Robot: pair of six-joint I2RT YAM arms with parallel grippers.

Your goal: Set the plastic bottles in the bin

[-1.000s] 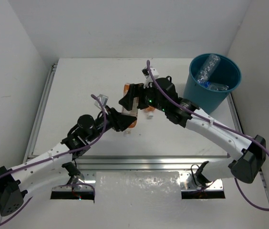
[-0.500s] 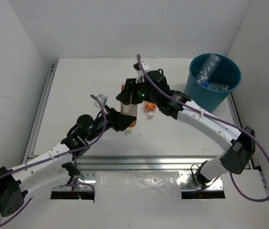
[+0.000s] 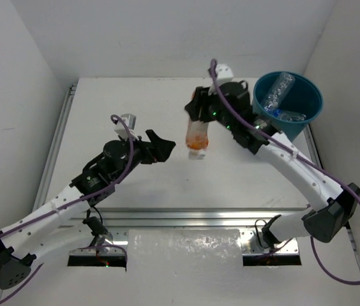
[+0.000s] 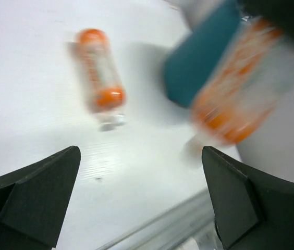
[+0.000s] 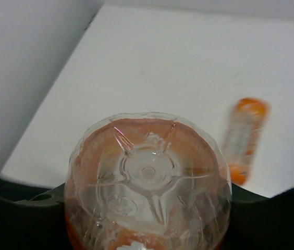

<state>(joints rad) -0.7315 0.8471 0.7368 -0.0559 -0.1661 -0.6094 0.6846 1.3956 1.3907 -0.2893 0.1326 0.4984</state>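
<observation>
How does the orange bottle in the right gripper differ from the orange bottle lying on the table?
The gripped bottle hangs above the table, clamped in the right gripper; the loose bottle rests on it, touched by nothing. The gripped bottle points roughly cap down, base up; the loose bottle lies on its side. Both are orange with pale labels.
</observation>
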